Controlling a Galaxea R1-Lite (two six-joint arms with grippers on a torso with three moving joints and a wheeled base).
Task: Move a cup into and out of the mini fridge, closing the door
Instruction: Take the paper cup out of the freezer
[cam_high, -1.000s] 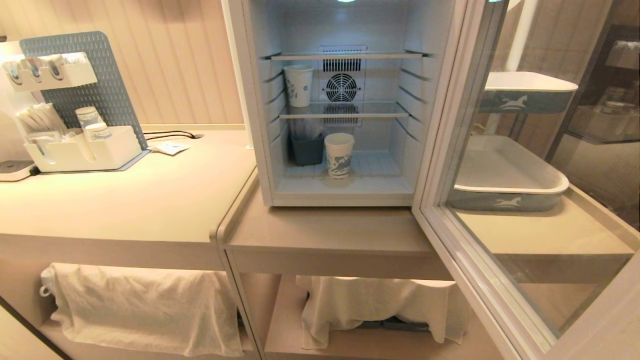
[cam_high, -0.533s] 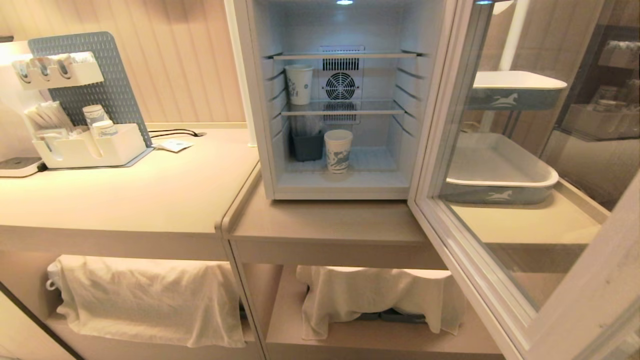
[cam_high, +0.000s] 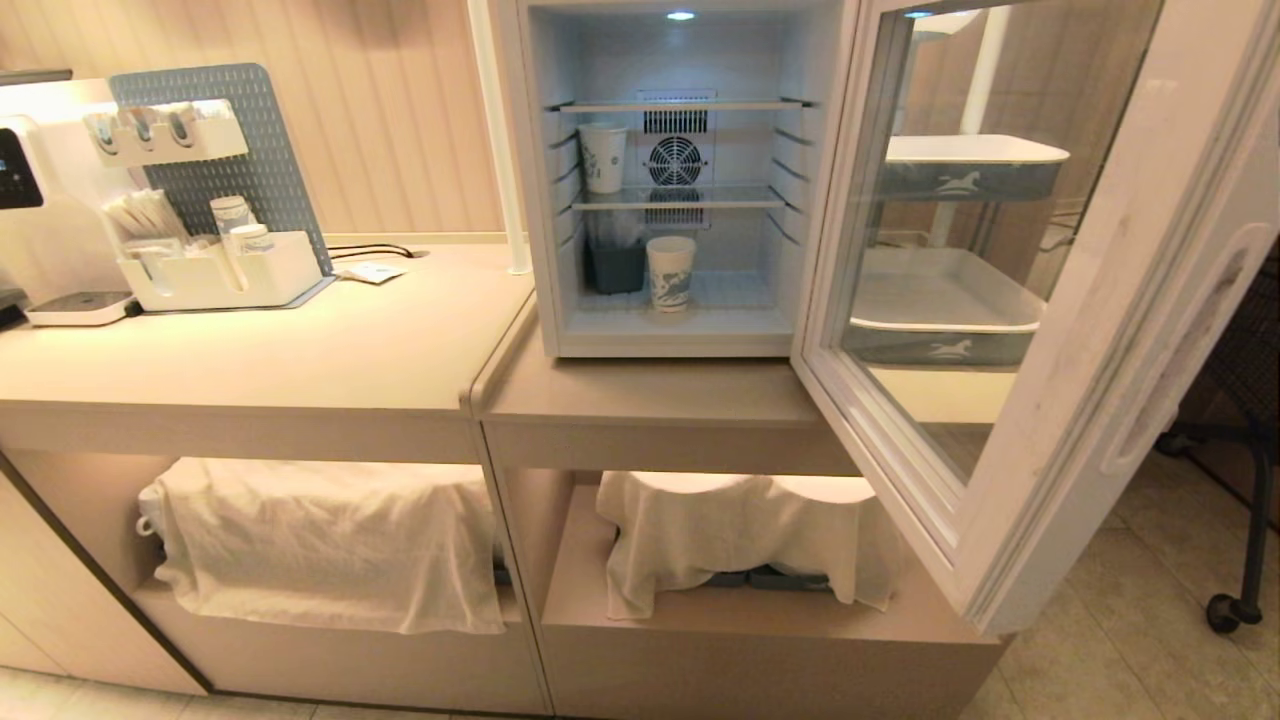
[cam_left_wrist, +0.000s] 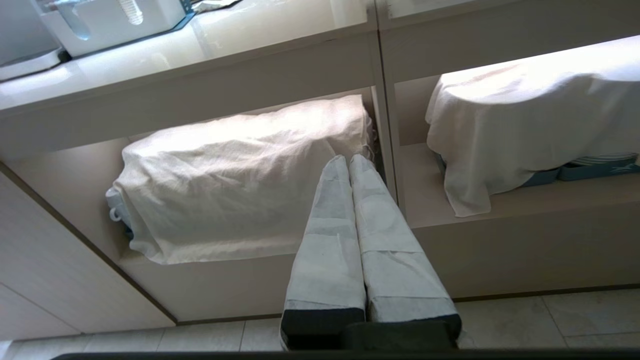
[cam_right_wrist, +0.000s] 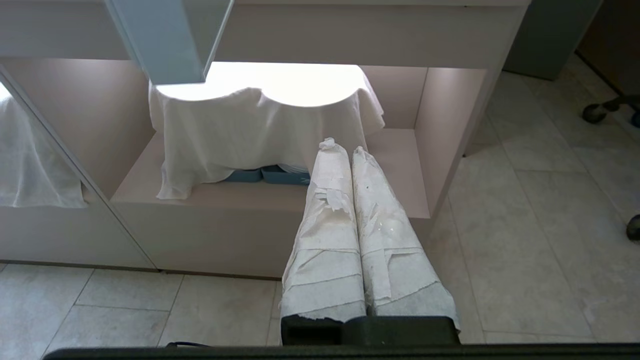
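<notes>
The mini fridge (cam_high: 670, 345) stands on the lower counter with its inside lit. Its door (cam_high: 1100, 300) is swung wide open to the right. The cup (cam_high: 670, 272), white with a blue horse print, stands upright on the fridge floor. Another white cup (cam_high: 603, 157) sits on the middle wire shelf at the left. Neither arm shows in the head view. My left gripper (cam_left_wrist: 348, 159) hangs shut and empty in front of the cabinet's lower shelf. My right gripper (cam_right_wrist: 346, 147) is also shut and empty, low before the shelf under the fridge.
A dark bin (cam_high: 614, 268) stands beside the cup. On the left counter are a coffee machine (cam_high: 20, 190) and an organiser with stacked cups (cam_high: 215, 270). White cloths (cam_high: 330, 540) cover things on the lower shelves. A chair caster (cam_high: 1225, 610) is on the floor at right.
The whole view has pulled back from the counter, so the fridge looks smaller and the floor now shows. Nothing on the counter or in the fridge has moved.
</notes>
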